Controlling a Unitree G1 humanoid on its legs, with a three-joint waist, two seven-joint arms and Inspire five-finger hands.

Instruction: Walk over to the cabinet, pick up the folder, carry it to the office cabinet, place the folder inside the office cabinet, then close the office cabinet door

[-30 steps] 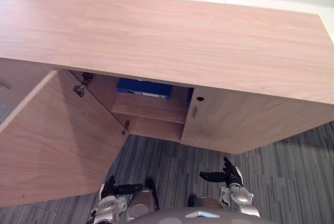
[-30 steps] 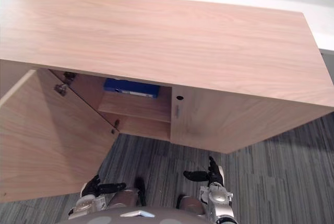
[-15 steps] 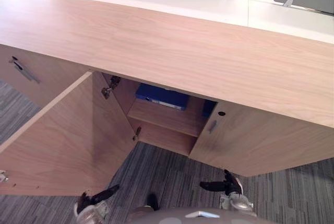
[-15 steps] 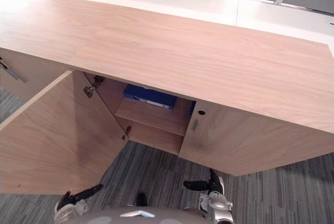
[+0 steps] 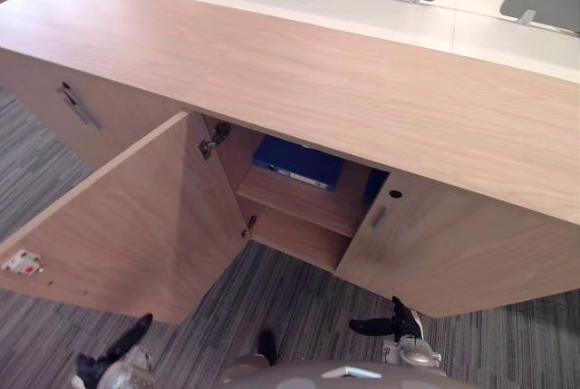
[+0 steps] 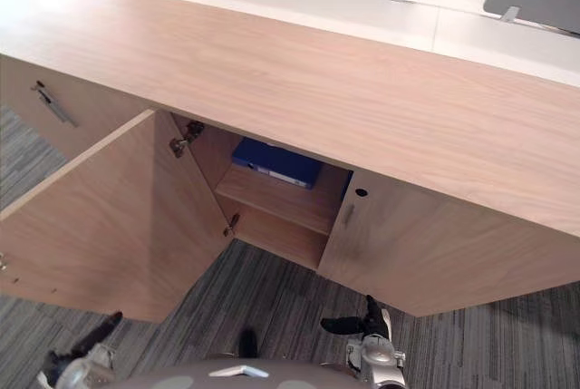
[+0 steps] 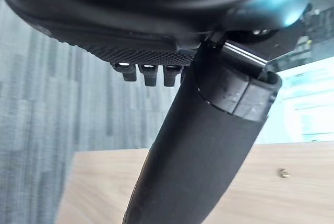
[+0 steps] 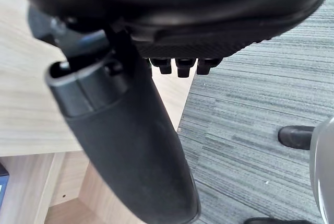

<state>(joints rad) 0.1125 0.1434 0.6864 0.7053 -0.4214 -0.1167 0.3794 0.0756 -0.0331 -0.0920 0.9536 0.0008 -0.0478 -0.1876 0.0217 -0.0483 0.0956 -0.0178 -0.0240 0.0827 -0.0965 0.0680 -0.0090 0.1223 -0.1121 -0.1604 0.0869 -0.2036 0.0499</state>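
Left hand (image 5: 107, 364) and right hand (image 5: 399, 325) hang low over the carpet (image 5: 299, 303), fingers apparently straight, holding nothing. Blue folder (image 5: 297, 162) lies flat on the shelf (image 5: 304, 200) inside the office cabinet (image 5: 317, 81). Its left door (image 5: 136, 217) stands wide open.

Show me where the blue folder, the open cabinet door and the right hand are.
folder (image 5: 299, 161), left eye view, on its blue top face.
door (image 5: 136, 218), left eye view, on the middle of its inner face.
right hand (image 5: 400, 324), left eye view, on its palm.
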